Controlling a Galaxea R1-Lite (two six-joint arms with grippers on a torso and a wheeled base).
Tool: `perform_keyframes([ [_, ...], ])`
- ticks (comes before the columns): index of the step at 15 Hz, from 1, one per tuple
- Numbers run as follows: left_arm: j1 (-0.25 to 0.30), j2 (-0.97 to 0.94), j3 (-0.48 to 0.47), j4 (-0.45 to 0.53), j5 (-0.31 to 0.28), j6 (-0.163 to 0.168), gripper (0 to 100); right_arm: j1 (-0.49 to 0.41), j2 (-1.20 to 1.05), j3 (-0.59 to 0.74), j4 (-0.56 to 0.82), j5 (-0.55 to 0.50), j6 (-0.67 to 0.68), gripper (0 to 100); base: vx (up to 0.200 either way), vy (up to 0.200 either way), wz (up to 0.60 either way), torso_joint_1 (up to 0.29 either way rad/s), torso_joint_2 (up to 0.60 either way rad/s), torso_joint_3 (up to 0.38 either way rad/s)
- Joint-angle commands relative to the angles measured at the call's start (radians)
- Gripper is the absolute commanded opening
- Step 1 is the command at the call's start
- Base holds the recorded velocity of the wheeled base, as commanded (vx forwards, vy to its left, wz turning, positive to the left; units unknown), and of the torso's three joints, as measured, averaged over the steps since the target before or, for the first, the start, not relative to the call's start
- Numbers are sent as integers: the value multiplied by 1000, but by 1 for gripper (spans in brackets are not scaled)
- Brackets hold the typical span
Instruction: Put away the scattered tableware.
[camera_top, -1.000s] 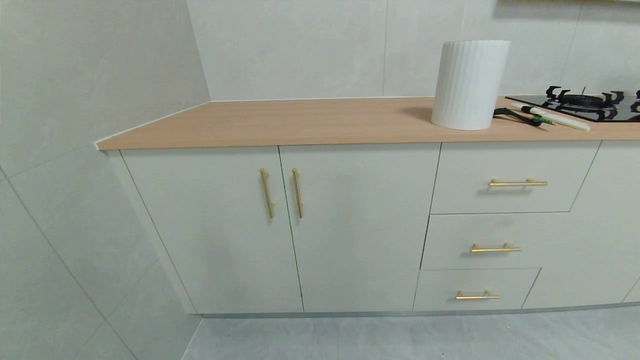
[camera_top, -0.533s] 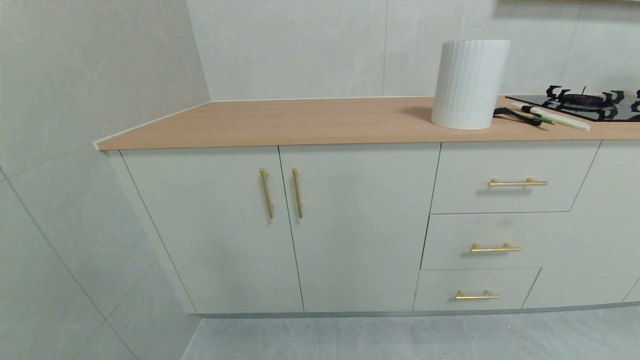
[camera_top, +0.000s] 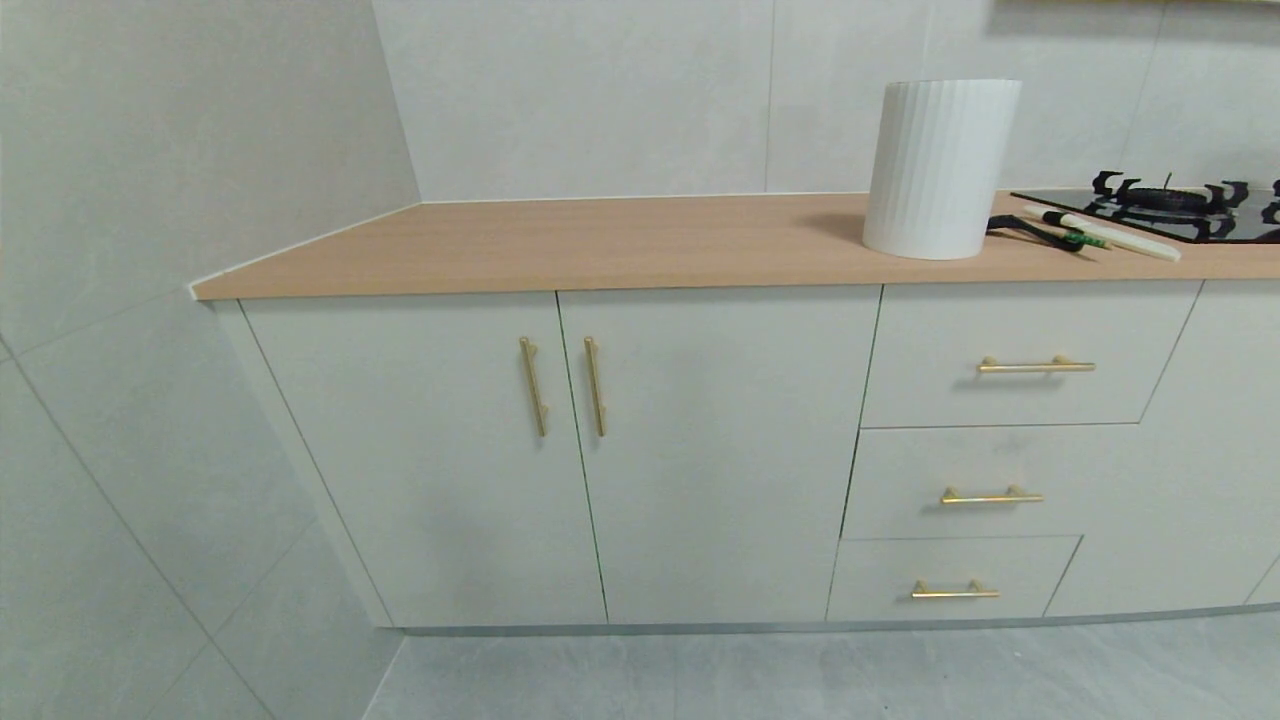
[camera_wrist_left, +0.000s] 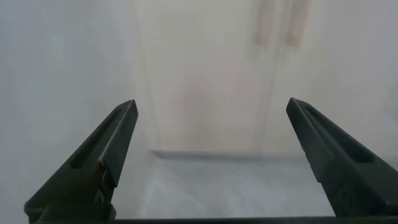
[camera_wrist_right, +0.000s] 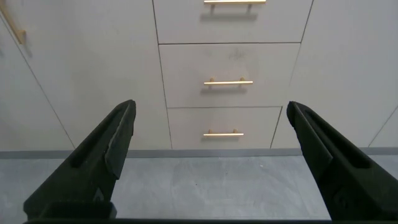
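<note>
Tableware: a few long utensils (camera_top: 1085, 232) lie flat on the bench (camera_top: 600, 240), upper right of the head frame, between the white ribbed holder (camera_top: 940, 170) and the hob (camera_top: 1170, 205).
Long axis: roughly left to right across the frame, dipping slightly rightward.
Left gripper (camera_wrist_left: 211, 104): fingers spread, empty, low before the cupboard doors (camera_top: 450, 480).
Right gripper (camera_wrist_right: 211, 104): fingers spread, empty, low before the drawers (camera_wrist_right: 228, 68).
Nearer arm: likely the right, since the utensils sit above that drawer stack, well up from both grippers.
</note>
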Motion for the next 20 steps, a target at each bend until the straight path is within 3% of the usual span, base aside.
perform_keyframes([
  [1, 0, -1, 2, 5, -8, -22, 100, 0, 2, 2, 5, 1, 1, 100, 0, 0, 0, 0, 0, 0],
  [4, 0, -1, 2, 4, -11, -8, 100, 0, 2, 2, 4, 1, 1, 100, 0, 0, 0, 0, 0, 0],
  [7, 0, -1, 2, 5, -11, -20, 100, 0, 2, 2, 4, 2, -2, 100, 0, 0, 0, 0, 0, 0],
  [17, 0, -1, 2, 5, -13, -12, 100, 5, 2, 2, 4, 14, 4, 100, 0, 0, 0, 0, 0, 0],
  [20, 0, -1, 2, 5, -13, -14, 100, 3, 2, 2, 4, 14, 5, 100, 0, -200, 0, 1, 1, 1],
])
